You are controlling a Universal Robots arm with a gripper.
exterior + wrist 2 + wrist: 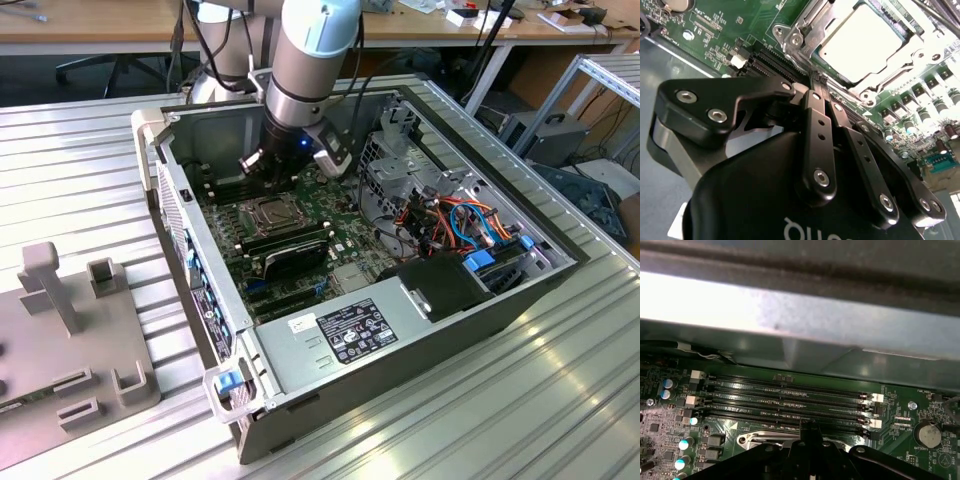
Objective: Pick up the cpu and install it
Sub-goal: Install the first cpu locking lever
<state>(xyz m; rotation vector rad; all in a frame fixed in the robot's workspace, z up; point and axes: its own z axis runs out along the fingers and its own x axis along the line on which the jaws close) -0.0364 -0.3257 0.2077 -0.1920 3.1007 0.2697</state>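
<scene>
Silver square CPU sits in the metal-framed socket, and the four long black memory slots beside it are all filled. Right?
No. The four long black memory slots are empty, as the first wrist view shows. The dull silver square CPU does sit in the metal-framed socket.

In the second wrist view, the gripper body hides the lower motherboard; glare washes out the cpu, cut off at the top edge.
</scene>
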